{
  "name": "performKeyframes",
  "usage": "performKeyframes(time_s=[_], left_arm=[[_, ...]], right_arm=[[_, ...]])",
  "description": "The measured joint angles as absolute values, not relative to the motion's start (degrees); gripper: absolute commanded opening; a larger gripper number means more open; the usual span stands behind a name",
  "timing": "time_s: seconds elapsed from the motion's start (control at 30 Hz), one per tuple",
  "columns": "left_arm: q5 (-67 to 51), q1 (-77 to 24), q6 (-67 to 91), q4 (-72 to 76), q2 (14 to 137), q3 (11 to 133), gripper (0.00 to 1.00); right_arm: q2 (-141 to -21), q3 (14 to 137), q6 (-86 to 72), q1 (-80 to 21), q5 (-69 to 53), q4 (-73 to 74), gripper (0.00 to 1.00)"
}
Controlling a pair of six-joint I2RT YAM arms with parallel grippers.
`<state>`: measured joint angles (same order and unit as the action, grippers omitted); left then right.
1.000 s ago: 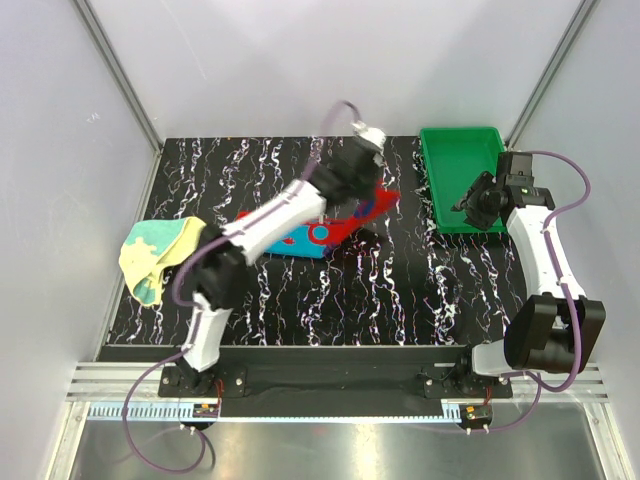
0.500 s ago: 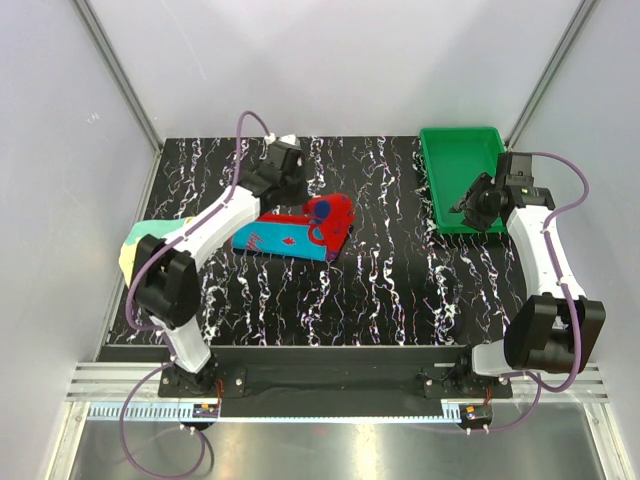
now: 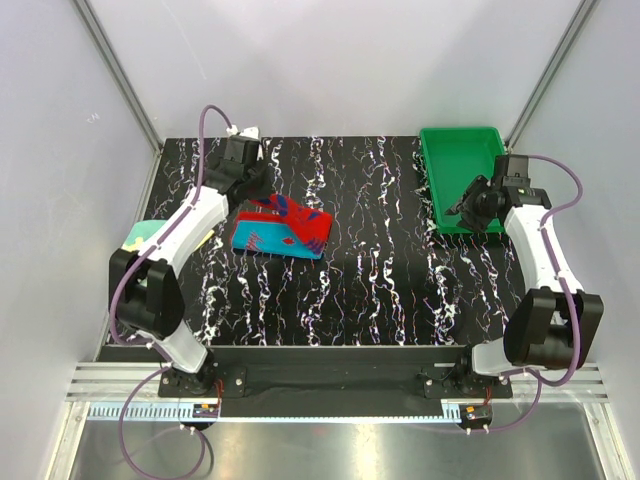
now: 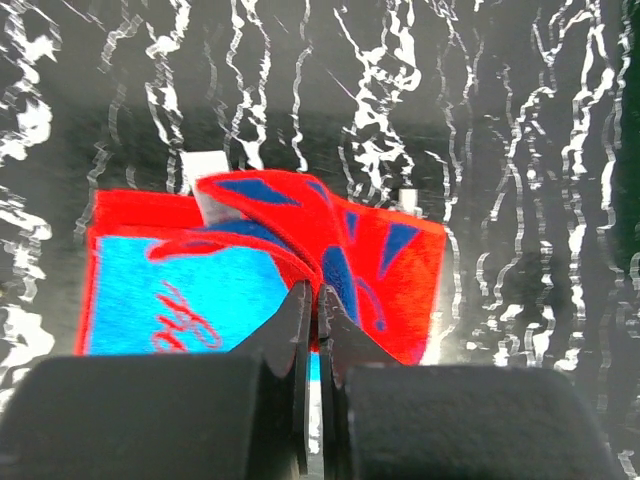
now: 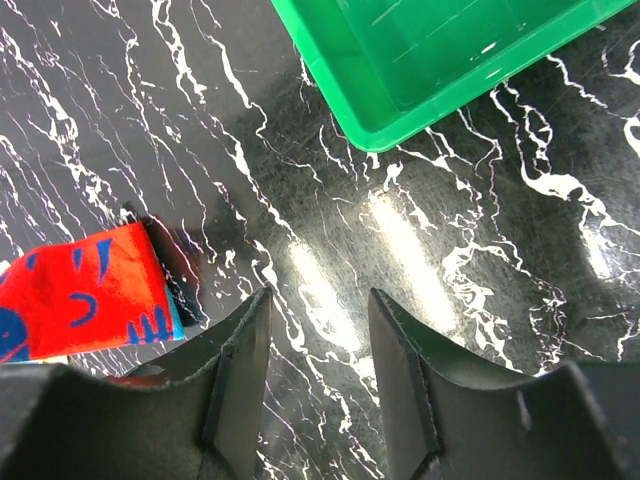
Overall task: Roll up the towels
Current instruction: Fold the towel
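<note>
Landmark: green tray [image 3: 462,160], at the far right corner of the black marbled table [image 3: 380,290].
Left arm pose: reaches from its base at the near edge up and away to the far side of the table, well to the left of the tray. The wrist is turned so the fingers point back toward the tray side.
Left gripper [image 4: 318,295]: jaws pressed nearly together, pinching a raised fold of the red towel [image 3: 290,232].
Red towel: lies well to the left of the tray, about mid-table. Its blue-faced part is flat on the table. A red flap with blue blotches is lifted and folded over away from the tray.
Yellow towel [image 3: 140,235]: at the table edge farthest from the tray, partly hidden under the left arm; its shape cannot be told.
Right arm pose: rises from its base and bends inward, with the wrist above the tray's near left corner.
Right gripper [image 5: 318,300]: fingers spread apart, nothing between them, hanging over bare table just beside the tray.
</note>
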<state>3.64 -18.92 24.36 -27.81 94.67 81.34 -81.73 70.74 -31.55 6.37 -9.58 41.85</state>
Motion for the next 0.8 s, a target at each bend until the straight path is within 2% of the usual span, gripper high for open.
performKeyframes(time_s=[0.47, 0.53, 0.6, 0.63, 0.67, 0.7, 0.8], left_arm=[[14.74, -17.5, 14.59, -32.75, 91.0, 72.27, 0.0], [18.5, -17.56, 14.0, -34.39, 92.07, 72.18, 0.05], [22.61, -17.54, 14.17, -36.73, 93.69, 72.18, 0.28], [24.47, -17.54, 14.2, -38.22, 94.76, 72.18, 0.48], [26.17, -17.54, 14.41, -39.62, 95.77, 72.18, 0.73], [27.75, -17.54, 15.07, -40.77, 96.73, 72.18, 0.84], [31.35, -17.47, 16.93, -44.4, 99.48, 72.2, 0.92]], right_arm=[[-82.56, 65.23, -31.77, 5.34, -13.65, 37.74, 0.5], [-82.56, 64.58, -31.79, 4.71, -14.28, 37.12, 0.5], [-82.56, 63.96, -31.88, 3.97, -14.59, 36.4, 0.5], [-82.59, 63.7, -31.97, 3.64, -14.68, 36.1, 0.5], [-82.59, 63.46, -32.01, 3.11, -14.72, 35.75, 0.51], [-82.63, 63.26, -32.1, 2.57, -14.76, 35.4, 0.52], [-83.0, 62.87, -32.71, -0.62, -14.66, 34.02, 0.54]])
